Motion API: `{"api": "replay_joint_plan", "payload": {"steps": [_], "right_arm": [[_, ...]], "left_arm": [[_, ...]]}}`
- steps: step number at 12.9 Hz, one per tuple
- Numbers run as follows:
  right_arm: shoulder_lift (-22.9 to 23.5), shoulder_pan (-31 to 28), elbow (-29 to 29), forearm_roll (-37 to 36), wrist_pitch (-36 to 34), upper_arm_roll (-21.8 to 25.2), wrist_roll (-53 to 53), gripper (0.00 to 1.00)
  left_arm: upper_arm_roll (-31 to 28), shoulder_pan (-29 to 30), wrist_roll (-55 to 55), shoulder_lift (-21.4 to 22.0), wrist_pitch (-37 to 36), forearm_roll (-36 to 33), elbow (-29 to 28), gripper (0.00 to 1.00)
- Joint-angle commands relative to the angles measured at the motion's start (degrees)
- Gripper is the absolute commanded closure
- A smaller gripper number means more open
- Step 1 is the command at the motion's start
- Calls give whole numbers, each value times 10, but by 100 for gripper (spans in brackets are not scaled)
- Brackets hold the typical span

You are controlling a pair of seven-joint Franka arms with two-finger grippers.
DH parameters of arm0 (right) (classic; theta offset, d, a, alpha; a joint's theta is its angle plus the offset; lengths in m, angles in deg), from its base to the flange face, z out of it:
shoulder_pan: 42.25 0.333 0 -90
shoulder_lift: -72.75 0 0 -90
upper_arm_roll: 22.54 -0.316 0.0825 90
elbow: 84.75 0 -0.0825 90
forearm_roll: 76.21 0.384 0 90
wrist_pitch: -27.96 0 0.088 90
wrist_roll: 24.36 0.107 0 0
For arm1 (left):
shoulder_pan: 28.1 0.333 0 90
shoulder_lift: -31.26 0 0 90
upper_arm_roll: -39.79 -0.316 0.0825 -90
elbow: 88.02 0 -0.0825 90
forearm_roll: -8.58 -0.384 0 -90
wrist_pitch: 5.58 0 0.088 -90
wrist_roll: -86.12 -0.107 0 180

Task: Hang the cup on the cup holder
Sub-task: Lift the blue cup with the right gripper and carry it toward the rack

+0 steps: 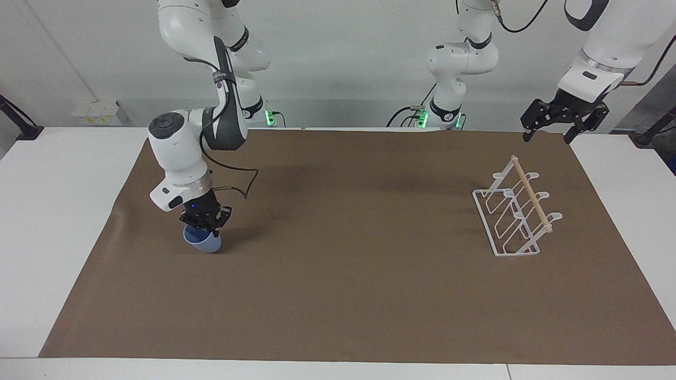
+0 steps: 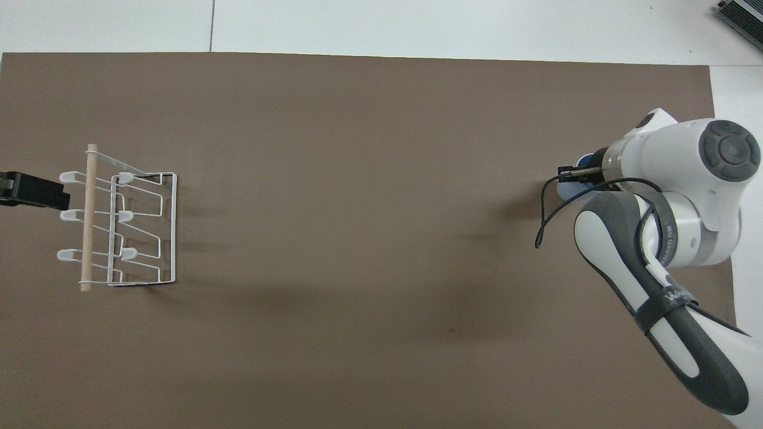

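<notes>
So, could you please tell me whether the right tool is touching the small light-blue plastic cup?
Touching. The facing view shows the right tool shut on the small light-blue plastic cup's rim.

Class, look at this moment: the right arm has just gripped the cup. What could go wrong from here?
1. The right tool pinches only the rim of the cup; it might slip or tilt when lifted.
2. The cup holder stands at the left arm's end of the brown mat, so a long carry, or a handover to the waiting left tool, could shake the cup loose.
</notes>
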Motion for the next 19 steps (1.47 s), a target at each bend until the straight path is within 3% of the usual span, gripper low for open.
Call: {"api": "replay_joint_plan", "payload": {"steps": [1, 6, 12, 14, 19], "right_arm": [[-51, -2, -8, 13, -53, -7, -7, 100], [-84, -2, -72, 14, -198, -16, -7, 100], [-88, 0, -71, 46, -200, -25, -7, 100], [-88, 0, -71, 86, -193, -37, -6, 100], [-89, 1, -72, 188, -170, -118, 1, 100]], "left_arm": [[-3, -6, -1, 15, 5, 5, -18, 0], [-3, -10, -1, 15, 6, 13, -18, 0], [-3, -15, -1, 15, 6, 22, -18, 0], [-3, -18, -1, 15, 6, 22, -19, 0], [-3, -19, -1, 15, 6, 23, -19, 0]]}}
